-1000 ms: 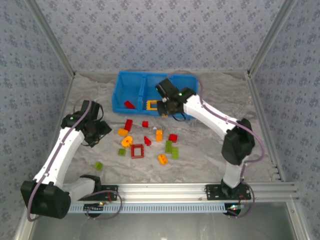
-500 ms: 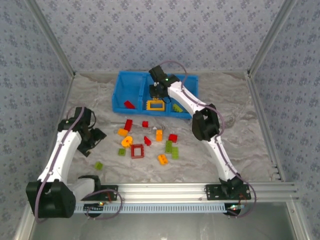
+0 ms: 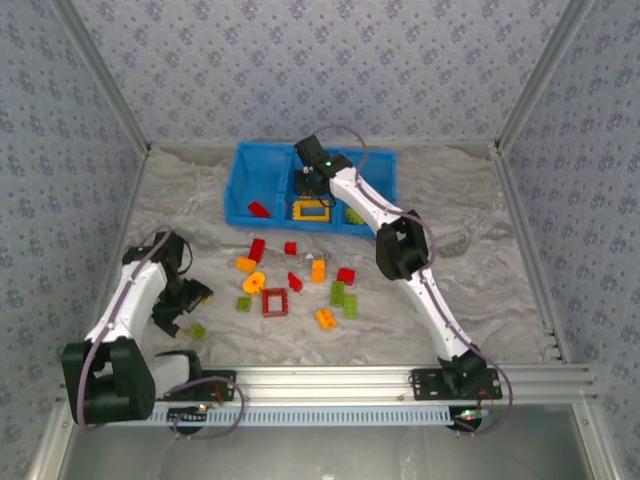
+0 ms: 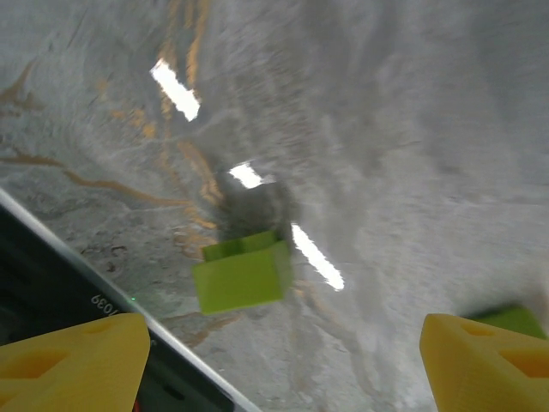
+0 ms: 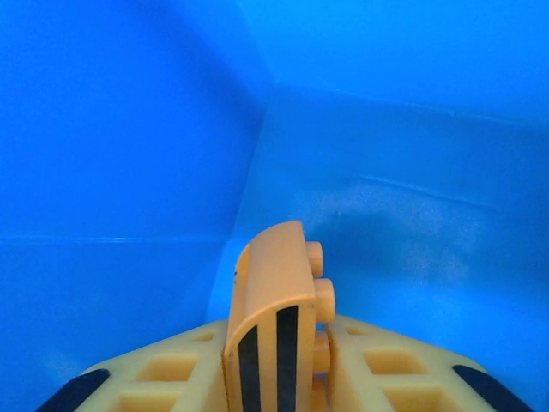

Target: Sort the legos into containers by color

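Patterned grey-blue walls close in a marbled grey bench. At near left, the left hand hovers over a lone green brick, its fingers spread wide and holding nothing. The brick lies skewed to them, so closing could clip a corner and flick it toward the near rail. Farther right, the right hand is down in the middle compartment of the blue bin. It grips an orange brick close to a wall. Released there, the brick might cling to a finger and get dragged back out.
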